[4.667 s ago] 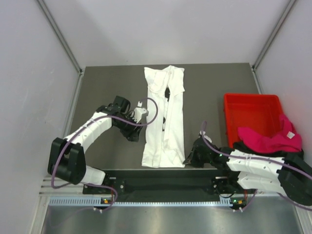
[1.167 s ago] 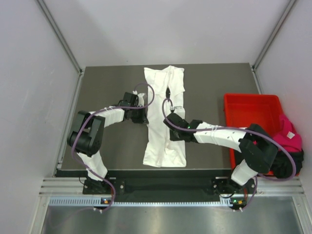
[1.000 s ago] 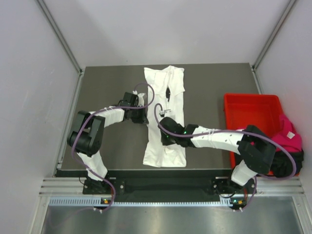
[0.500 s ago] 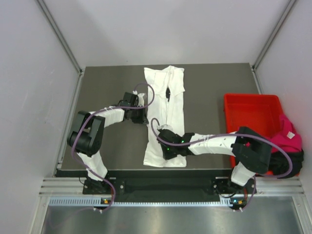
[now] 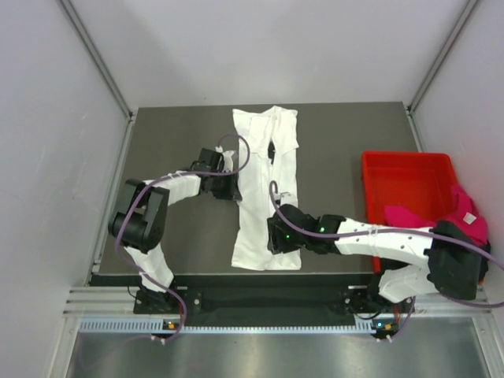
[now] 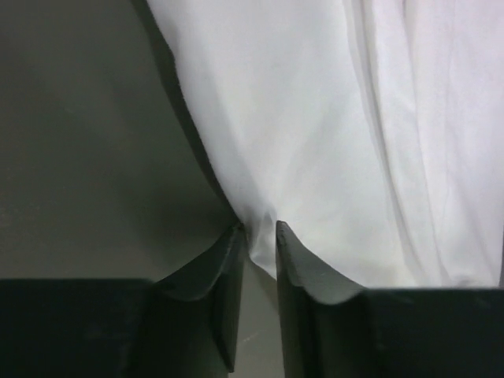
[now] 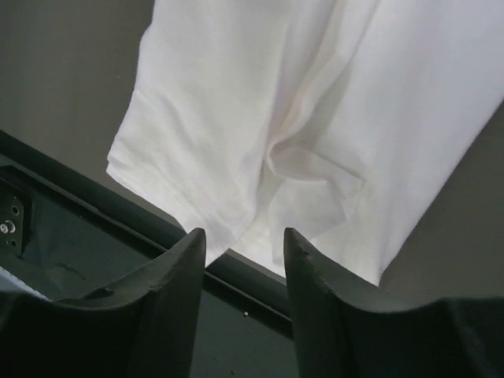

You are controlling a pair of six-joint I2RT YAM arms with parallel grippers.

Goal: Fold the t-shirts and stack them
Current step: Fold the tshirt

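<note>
A white t-shirt (image 5: 264,150) lies folded into a long narrow strip down the middle of the dark table. My left gripper (image 5: 233,189) sits low at the strip's left edge. In the left wrist view its jaws (image 6: 258,228) stand a narrow gap apart, open, with a fold of the white cloth (image 6: 315,118) lying loose between the tips. My right gripper (image 5: 276,236) hovers over the strip's near end. In the right wrist view it (image 7: 244,235) is open and empty, above the shirt's hem (image 7: 260,118). A magenta-pink t-shirt (image 5: 441,224) hangs over the bin.
A red plastic bin (image 5: 402,177) stands at the right side of the table, with my right arm stretched in front of it. The table's near edge and a dark rail (image 7: 118,236) run just below the shirt's hem. Grey walls enclose the table on three sides.
My right gripper has lifted off the lower part of the white strip and opened. My left gripper's jaws have parted; that arm has turned, shifted sideways and come down lower.
</note>
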